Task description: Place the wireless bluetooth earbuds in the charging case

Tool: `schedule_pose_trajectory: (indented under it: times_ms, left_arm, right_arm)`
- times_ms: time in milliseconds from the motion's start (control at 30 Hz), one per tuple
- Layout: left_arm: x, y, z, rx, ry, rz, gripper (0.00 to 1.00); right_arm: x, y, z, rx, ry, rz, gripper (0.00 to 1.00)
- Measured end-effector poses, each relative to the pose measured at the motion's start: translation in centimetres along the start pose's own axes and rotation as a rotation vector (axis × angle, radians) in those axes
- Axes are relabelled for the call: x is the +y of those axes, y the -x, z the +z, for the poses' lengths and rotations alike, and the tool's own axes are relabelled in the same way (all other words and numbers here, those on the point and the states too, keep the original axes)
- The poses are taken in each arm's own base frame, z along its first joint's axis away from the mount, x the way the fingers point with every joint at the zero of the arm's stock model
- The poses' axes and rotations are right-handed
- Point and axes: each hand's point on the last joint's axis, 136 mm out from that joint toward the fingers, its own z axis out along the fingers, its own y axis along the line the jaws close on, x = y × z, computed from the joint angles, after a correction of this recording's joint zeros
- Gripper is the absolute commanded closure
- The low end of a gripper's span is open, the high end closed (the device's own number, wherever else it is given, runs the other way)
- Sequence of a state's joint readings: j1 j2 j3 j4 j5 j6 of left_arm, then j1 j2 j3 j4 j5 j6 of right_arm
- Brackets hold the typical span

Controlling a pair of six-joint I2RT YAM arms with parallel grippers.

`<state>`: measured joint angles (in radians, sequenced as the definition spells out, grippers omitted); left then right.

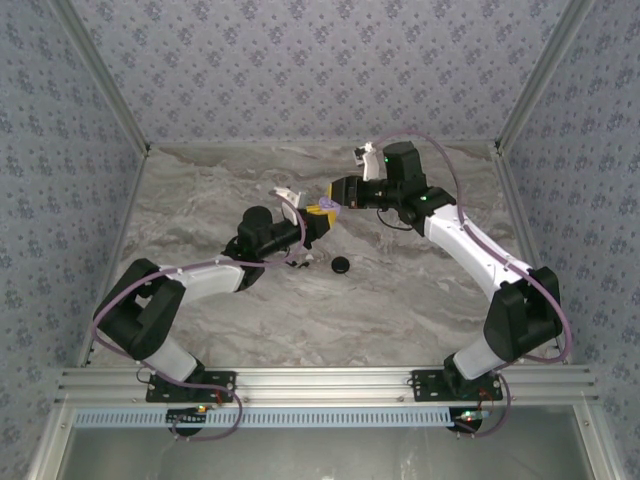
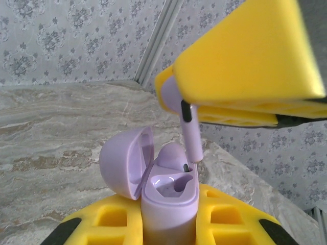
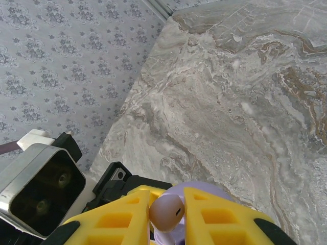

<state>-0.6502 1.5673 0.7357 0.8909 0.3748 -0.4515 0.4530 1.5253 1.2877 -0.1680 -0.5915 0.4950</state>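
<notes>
- Left end effector [image 2: 168, 227] clamps the small round lilac plastic charging case [image 2: 171, 196] upright, lid open.
- Right end effector [image 3: 166, 209] pinches the pale lilac earbud [image 2: 190, 130] just above the case, stem vertical, tip at the case's socket.

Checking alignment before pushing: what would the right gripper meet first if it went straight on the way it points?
Probably the open charging case in the left gripper: the earbud in the right gripper has its stem tip at a socket.
</notes>
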Motion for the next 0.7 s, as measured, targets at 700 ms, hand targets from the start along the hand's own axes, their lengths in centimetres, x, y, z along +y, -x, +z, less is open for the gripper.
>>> schedule_pose_trajectory:
  times_ms: [700]
  left_arm:
    - [-0.40, 0.57, -0.01, -0.021, -0.018, -0.022, 0.90]
  right_arm:
    - [0.36, -0.31, 0.16, 0.011, 0.004, -0.036, 0.79]
